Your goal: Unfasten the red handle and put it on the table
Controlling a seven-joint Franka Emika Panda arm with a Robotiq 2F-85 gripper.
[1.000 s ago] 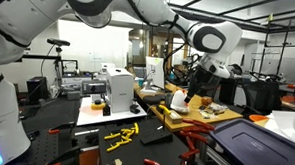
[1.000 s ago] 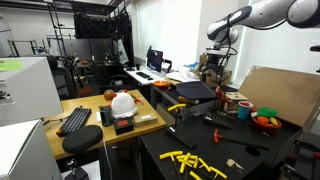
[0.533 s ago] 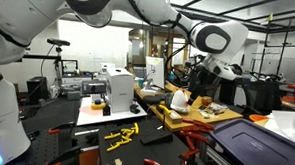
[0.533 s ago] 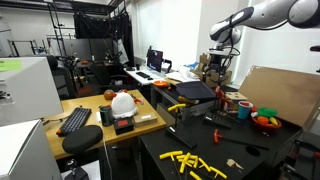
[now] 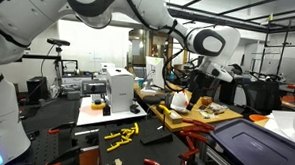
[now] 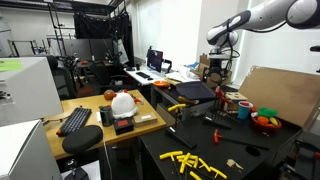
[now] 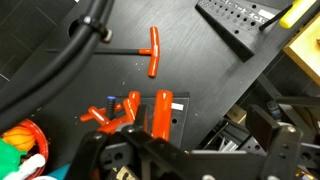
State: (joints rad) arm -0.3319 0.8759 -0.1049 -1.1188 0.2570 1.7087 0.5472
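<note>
- Red handle [image 7: 153,52]: one T-shaped piece lies flat and alone on the black table [image 7: 205,75], with its thin dark shaft pointing off to one side.
- Red-gripped tools [image 7: 163,112]: about five more sit in a cluster close by it in the wrist view.
- Gripper [image 6: 218,74]: one, hanging well above the bench. Its jaws are spread.
- Yellow pieces [image 6: 190,160]: scattered on the near tabletop, too small to count.

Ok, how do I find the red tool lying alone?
Look at the black-topped workbench in the wrist view. Above the bunch of red-handled tools lies a T-shaped tool with a red handle. Only it lies apart, its thin metal shaft pointing sideways.
</note>
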